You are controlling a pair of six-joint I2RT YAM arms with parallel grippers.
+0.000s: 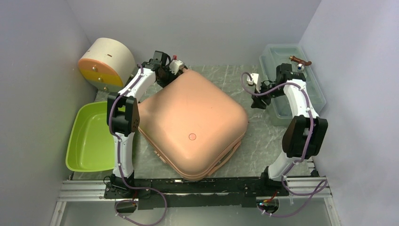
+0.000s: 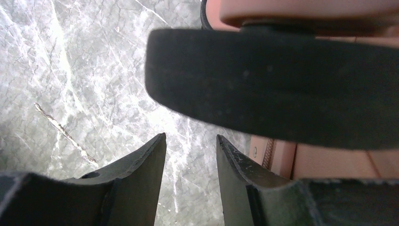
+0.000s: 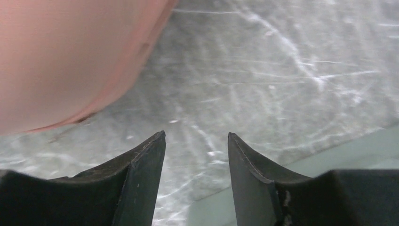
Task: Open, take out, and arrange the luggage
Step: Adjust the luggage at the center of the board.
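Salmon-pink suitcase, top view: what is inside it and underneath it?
The suitcase lies shut on the grey marbled table cover, which shows beside it. The closed shell hides any contents, and the suitcase covers whatever is directly beneath it.

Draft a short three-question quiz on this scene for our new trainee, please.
1. True or false: the luggage lies open with its lining showing.
2. What sits on the table at the left arm's outer side? A) a lime-green tub B) a red bucket C) a stack of plates
3. Fill in: the ___ gripper's fingers point at a dark wheel.

Key: 1 false, it is closed. 2 A. 3 left; the left gripper is open and holds nothing.
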